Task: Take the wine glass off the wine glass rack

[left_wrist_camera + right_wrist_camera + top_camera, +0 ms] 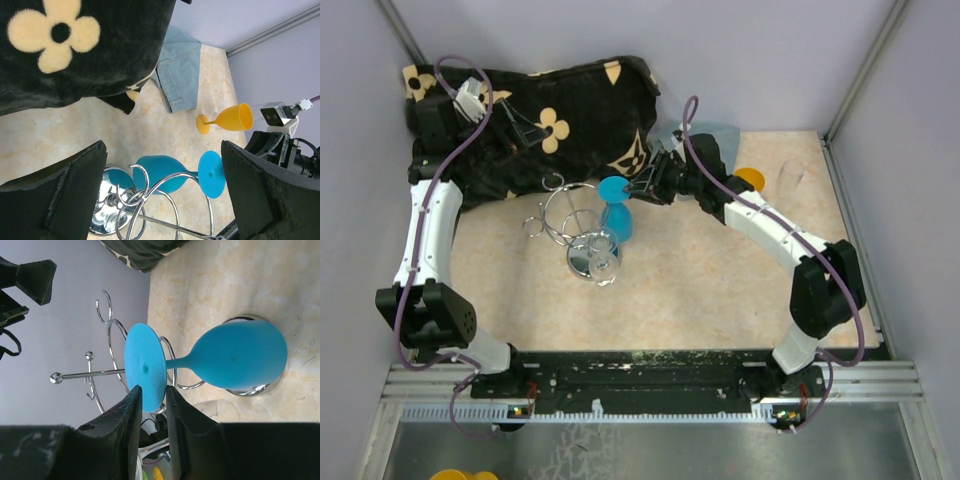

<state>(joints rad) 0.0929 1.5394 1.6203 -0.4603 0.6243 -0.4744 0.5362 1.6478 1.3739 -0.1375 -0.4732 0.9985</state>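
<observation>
A blue wine glass hangs upside down on the chrome wine glass rack, its stem in a looped wire arm. My right gripper is closing on the edge of the glass's round foot; the fingers are about to pinch it from both sides and the bowl hangs over the shiny base. My left gripper is open and empty, back left of the rack over the black cloth. Its view shows the glass and rack between its spread fingers.
A black cloth with cream flowers lies at the back left, with folded jeans beside it. An orange glass stands upright at the back right, next to a clear glass. Walls close in the table.
</observation>
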